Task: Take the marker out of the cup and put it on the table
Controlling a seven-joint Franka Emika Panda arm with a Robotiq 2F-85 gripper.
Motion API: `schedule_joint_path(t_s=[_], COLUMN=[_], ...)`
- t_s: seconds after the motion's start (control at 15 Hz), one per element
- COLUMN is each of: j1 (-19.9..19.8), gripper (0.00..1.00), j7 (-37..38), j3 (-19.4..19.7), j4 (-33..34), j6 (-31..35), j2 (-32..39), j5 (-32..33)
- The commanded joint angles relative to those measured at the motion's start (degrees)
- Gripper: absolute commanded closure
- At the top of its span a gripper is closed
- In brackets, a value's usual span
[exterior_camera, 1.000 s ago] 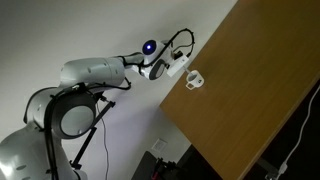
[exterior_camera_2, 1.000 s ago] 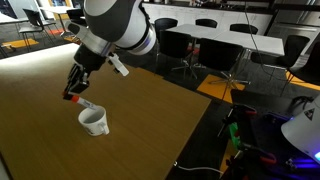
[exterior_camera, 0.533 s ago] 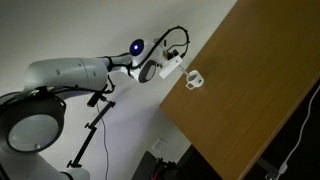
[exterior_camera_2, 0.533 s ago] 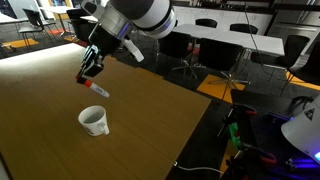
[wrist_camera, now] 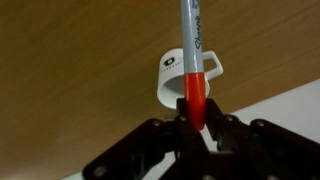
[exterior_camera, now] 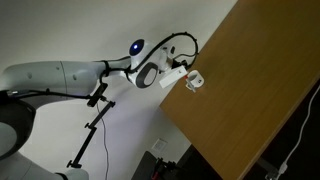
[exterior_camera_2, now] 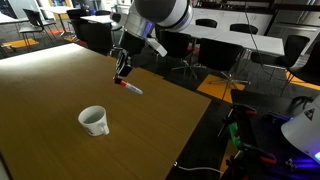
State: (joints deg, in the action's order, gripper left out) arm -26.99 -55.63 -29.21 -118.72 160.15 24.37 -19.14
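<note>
Wrist view: the tool [wrist_camera: 197,128] is clamped tight on the marker [wrist_camera: 192,60] at its orange-red end. In an exterior view, the marker hangs tilted over the table [exterior_camera_2: 45,90], well apart from the cup [exterior_camera_2: 94,121].

In an exterior view a long white meeting table [exterior_camera_2: 265,40] stands in the background. Black office chairs [exterior_camera_2: 236,62] line its near side, more chairs [exterior_camera_2: 207,22] stand behind it, and a white rounded object [exterior_camera_2: 303,130] sits well in front of it.

The marker [wrist_camera: 191,35] I hold bears the print "Sharpie", and the cup [wrist_camera: 170,85] has a small dark mark, too tiny to make out.
</note>
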Motion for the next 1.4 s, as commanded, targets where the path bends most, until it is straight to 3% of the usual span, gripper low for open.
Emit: schedule_joint_path(t_s=[0.0,0.2,0.47,1.2,1.27,1.33], j1=[7.48,12.11,16.12,18.27,18.19,18.21], gripper=[0.94,0.94,0.94,0.94,0.84,0.53], j7=[6.56,10.14,15.08,22.66,23.02,23.17], j3=[10.00,15.95,20.51,22.50,22.41,22.36], j4=[-0.85,1.18,4.45,18.41,19.59,20.61], j6=[-6.18,-10.04,-14.57,-28.20,-29.16,-30.03], j2=[-2.43,0.09,4.39,17.27,18.08,18.70], j5=[1.95,4.07,7.69,12.80,12.89,12.92])
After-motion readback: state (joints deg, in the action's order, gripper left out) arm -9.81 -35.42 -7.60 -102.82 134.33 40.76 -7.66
